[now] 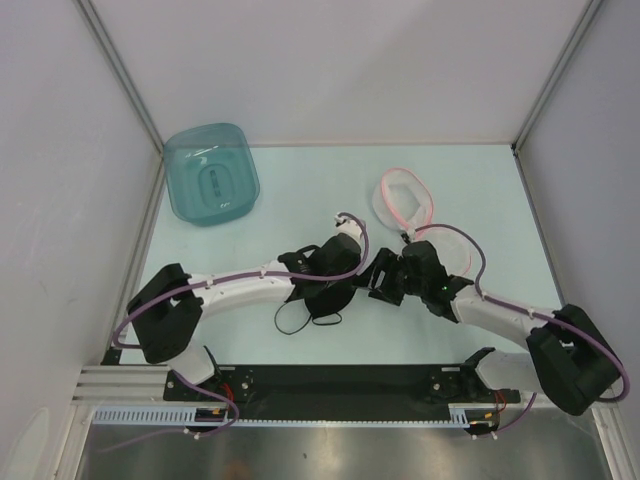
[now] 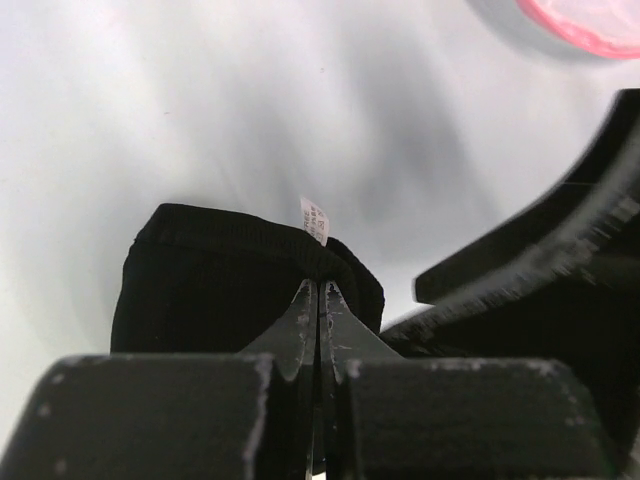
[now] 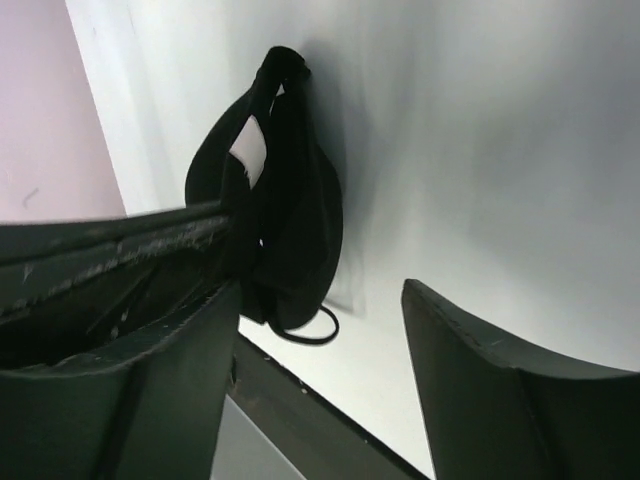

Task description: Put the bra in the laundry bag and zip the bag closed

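The black bra (image 1: 322, 298) hangs bunched at the table's middle, a thin strap loop (image 1: 290, 320) trailing to its left. My left gripper (image 1: 336, 274) is shut on the bra's upper edge. In the left wrist view the fingertips (image 2: 320, 290) pinch the dark fabric (image 2: 220, 290) just below a white label (image 2: 314, 220). My right gripper (image 1: 380, 282) stands open just right of the bra. In its wrist view nothing lies between the gripper's fingers (image 3: 320, 340), and the bra (image 3: 290, 220) dangles past the left finger. The laundry bag (image 1: 405, 195), white mesh with pink trim, lies open at the back right.
A teal translucent tub (image 1: 210, 175) sits upright at the back left. White walls enclose the table on three sides. A black rail (image 1: 340, 380) runs along the near edge between the arm bases. The laundry bag's pink rim (image 2: 590, 22) shows beyond my right gripper (image 2: 560, 270).
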Robot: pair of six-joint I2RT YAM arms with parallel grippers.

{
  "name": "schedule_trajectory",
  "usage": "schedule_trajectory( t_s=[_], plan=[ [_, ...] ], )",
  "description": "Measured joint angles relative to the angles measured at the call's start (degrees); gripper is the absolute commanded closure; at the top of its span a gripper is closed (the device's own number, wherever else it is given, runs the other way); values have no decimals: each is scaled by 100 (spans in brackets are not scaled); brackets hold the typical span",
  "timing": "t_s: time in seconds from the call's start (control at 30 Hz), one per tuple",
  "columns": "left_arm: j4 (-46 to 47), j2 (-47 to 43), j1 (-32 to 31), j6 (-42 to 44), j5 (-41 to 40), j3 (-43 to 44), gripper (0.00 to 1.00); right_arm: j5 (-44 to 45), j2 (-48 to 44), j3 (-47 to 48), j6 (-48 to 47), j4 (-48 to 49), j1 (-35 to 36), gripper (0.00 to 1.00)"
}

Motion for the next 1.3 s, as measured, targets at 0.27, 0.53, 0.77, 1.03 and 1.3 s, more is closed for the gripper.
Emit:
schedule_trajectory(
  t_s=[0.27, 0.53, 0.77, 1.03, 1.3],
  plan=[
    [74, 39, 0, -57, 188, 0, 100, 4, -988, -658, -339, -188, 66, 1],
    [105, 129, 0, -151, 372, 0, 100, 42, -968, -1486, -216, 837, 516, 0],
    [107, 131, 0, -188, 457, 0, 100, 411, -127, -1569, 109, 2332, 984, 1],
    [107, 131, 0, -225, 483, 0, 100, 922, 326, -1851, 337, 3661, 1161, 0],
    [114, 122, 17, -315, 577, -11, 100, 951, 1106, -1759, 382, 4496, 1176, 0]
  ],
)
